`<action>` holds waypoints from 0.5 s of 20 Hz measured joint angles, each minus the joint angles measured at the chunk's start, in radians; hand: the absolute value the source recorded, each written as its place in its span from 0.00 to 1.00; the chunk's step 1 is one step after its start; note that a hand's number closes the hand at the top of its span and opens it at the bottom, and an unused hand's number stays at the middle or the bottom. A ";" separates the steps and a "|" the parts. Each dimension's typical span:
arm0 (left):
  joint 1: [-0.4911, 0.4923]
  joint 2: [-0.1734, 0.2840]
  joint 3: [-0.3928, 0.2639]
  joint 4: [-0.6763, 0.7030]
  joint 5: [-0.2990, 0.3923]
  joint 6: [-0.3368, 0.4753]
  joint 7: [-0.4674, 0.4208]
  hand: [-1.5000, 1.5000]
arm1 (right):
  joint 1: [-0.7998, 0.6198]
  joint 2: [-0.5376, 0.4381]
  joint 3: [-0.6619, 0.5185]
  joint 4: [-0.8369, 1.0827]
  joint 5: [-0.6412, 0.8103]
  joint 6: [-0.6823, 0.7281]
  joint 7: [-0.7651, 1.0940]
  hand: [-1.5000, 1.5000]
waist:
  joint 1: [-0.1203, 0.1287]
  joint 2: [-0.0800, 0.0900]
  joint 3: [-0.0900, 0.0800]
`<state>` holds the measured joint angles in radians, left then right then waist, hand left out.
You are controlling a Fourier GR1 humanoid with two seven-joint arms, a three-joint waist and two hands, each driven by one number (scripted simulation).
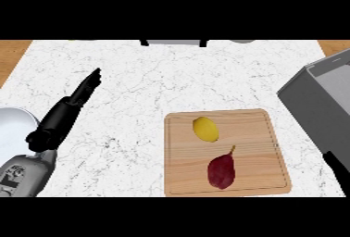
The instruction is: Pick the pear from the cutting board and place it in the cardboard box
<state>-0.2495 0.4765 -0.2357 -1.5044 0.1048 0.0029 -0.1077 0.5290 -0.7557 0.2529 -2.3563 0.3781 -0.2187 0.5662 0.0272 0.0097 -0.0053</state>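
Note:
A dark red pear (221, 171) with a thin stem lies on the near half of the wooden cutting board (263, 152). The grey open box (321, 99) stands at the right edge, just beyond the board. My left hand (61, 115) is stretched out over the counter at the left, fingers straight and pointing away, far from the board and holding nothing. Only a black sliver of my right hand (335, 170) shows at the lower right edge, beside the board's right side.
A yellow lemon (206, 128) lies on the board's far half, above the pear. A white round dish (14, 132) sits at the left edge beside my left forearm. Grey items (174, 42) line the counter's far edge.

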 measured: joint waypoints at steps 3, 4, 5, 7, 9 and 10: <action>-0.013 -0.010 -0.002 0.006 -0.008 -0.004 0.005 0.50 | -0.123 -0.007 0.061 -0.002 0.003 0.073 0.180 0.00 | 0.005 0.000 0.001; -0.020 -0.017 -0.004 0.002 -0.011 -0.002 0.014 0.50 | -0.173 -0.005 0.077 -0.002 0.003 0.101 0.241 0.00 | 0.007 0.000 0.001; -0.018 -0.021 -0.004 0.000 -0.012 -0.004 0.013 0.50 | -0.222 0.004 0.100 0.008 0.005 0.127 0.295 0.00 | 0.008 -0.001 0.001; -0.023 -0.028 -0.005 0.007 -0.022 -0.005 0.008 0.50 | -0.316 0.039 0.162 0.016 0.018 0.168 0.400 0.00 | 0.008 -0.002 0.001; -0.023 -0.032 0.002 0.011 -0.024 -0.011 0.012 0.50 | -0.404 0.081 0.204 0.022 0.029 0.204 0.481 0.00 | 0.003 -0.004 0.002; -0.014 -0.026 0.011 0.007 -0.022 -0.017 0.008 0.50 | -0.445 0.107 0.221 0.036 0.032 0.217 0.503 0.00 | 0.002 -0.004 0.002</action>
<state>-0.2639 0.4501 -0.2250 -1.4975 0.0823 -0.0144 -0.1001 0.0843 -0.6487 0.4736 -2.3198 0.4102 -0.0019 1.0692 0.0295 0.0053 -0.0032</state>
